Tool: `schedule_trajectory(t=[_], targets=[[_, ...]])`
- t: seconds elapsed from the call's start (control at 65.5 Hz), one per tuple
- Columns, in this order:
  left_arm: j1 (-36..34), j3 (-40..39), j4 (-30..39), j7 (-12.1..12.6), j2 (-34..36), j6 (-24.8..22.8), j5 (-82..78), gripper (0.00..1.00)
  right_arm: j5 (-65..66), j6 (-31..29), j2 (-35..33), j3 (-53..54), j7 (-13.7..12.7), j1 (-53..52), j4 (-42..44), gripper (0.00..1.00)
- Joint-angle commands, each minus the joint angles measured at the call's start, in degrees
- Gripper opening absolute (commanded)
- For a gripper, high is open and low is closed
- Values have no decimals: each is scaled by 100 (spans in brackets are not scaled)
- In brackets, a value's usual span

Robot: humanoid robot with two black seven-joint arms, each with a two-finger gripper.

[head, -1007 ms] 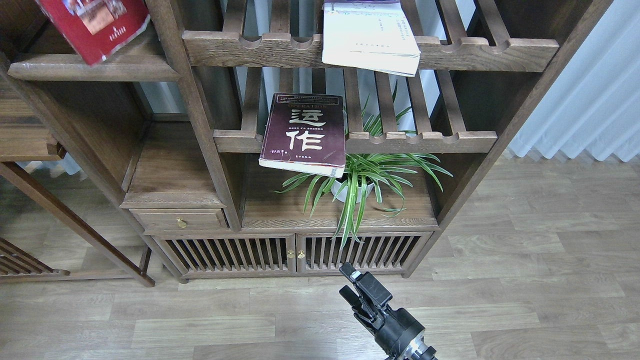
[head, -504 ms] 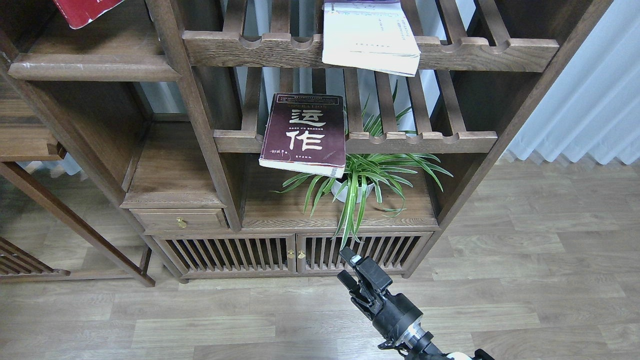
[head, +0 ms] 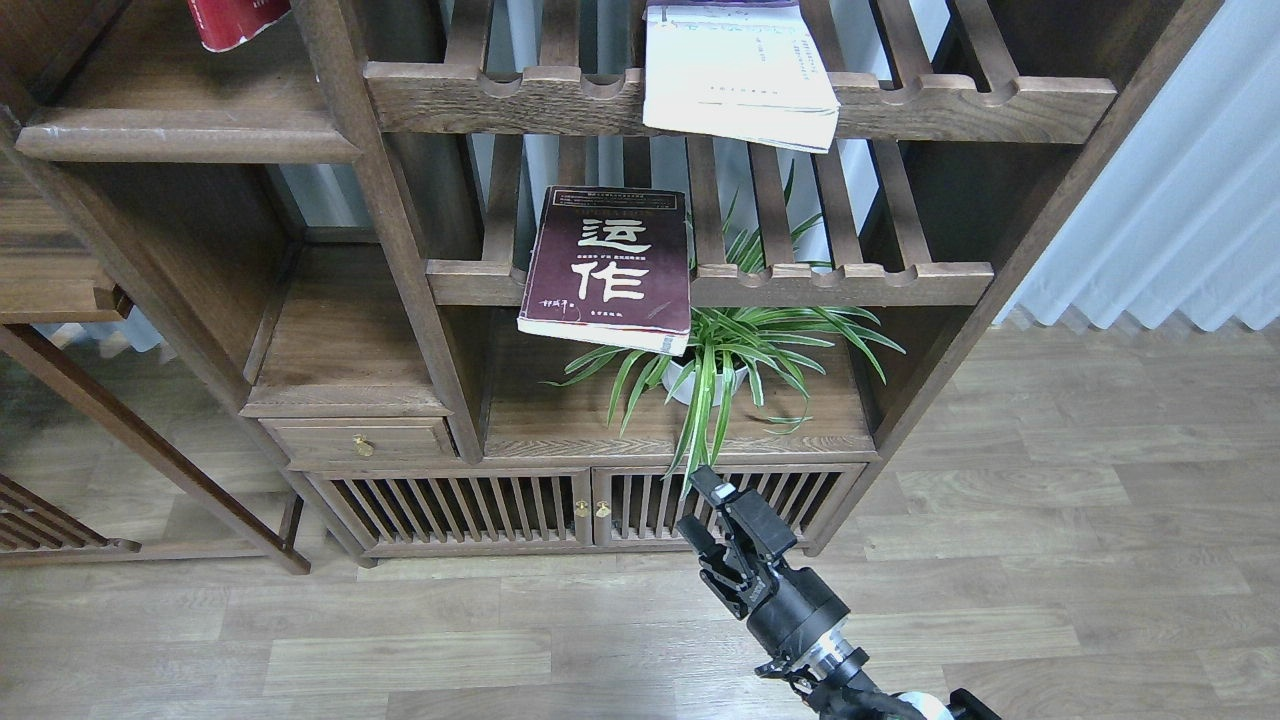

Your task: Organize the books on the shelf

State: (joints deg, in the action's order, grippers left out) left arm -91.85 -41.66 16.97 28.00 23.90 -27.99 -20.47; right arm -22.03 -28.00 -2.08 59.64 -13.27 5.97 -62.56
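The dark maroon book (head: 610, 265) with large white characters lies on the middle slatted rack and overhangs its front rail. The thick white book (head: 740, 75) lies on the upper slatted rack, also overhanging. Only the lower corner of the red book (head: 235, 15) shows at the top left, above the solid shelf board (head: 190, 140) with its scuffed front edge; what holds it is out of view. My right gripper (head: 698, 505) is open and empty, low in front of the cabinet doors, well below the maroon book. My left gripper is not in view.
A potted spider plant (head: 720, 360) stands under the maroon book, its leaves hanging over the cabinet edge just above my right gripper. A cabinet with slatted doors (head: 480, 510) and a small drawer (head: 360, 437) sit below. A curtain (head: 1150, 200) hangs at the right.
The red book has moved up and to the right, mostly out of the top of the view. My right gripper has risen and moved forward to the cabinet doors.
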Motion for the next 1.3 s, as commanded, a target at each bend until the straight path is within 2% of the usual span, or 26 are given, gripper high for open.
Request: schedule_trajectory(t=[0.0, 0.061, 0.076, 0.137, 0.198, 0.321, 0.351, 0.382, 0.412, 0.656, 0.748, 0.885, 0.962, 1.282], targets=[[141, 105, -1, 0, 45, -1, -1, 13, -117, 0, -152, 12, 9, 0, -2, 97], [220, 123, -1, 0, 45, -1, -1, 20, -153, 0, -205, 21, 0, 0, -2, 97], [255, 210, 8, 0, 45, -1, 7, 27, -188, 0, -257, 30, 0, 0, -2, 97], [255, 281, 16, 0, 45, -1, 8, 32, -197, 0, -284, 39, 9, 0, -2, 97], [273, 369, 51, 0, 45, -1, 8, 44, -197, 0, -293, 47, 9, 0, -2, 97], [281, 386, 139, 0, 89, -1, 25, 53, -197, 0, -293, 144, 9, 0, -2, 97], [273, 378, 157, 0, 106, -1, 25, 59, -197, 0, -293, 161, 9, 0, -2, 97], [273, 378, 175, 0, 124, -1, 25, 68, -197, 0, -293, 179, 9, -8, -2, 97], [264, 378, 192, 0, 133, -1, 25, 73, -197, 0, -301, 188, 9, -8, -2, 97], [220, 290, 219, -199, 142, -1, 25, 75, -197, 0, -302, 188, 0, -43, -2, 97], [246, 325, 227, -199, 159, -1, 34, 89, -197, 0, -302, 188, 9, -43, -2, 97], [290, 351, 315, -181, 177, -1, 34, 91, -197, 0, -319, 197, 9, -43, -2, 97], [281, 351, 315, -172, 186, -1, 34, 98, -197, 0, -363, 197, 9, -43, -2, 97], [273, 307, 342, -164, 405, -1, 43, 100, -197, 0, -381, 197, 0, -43, -2, 97]])
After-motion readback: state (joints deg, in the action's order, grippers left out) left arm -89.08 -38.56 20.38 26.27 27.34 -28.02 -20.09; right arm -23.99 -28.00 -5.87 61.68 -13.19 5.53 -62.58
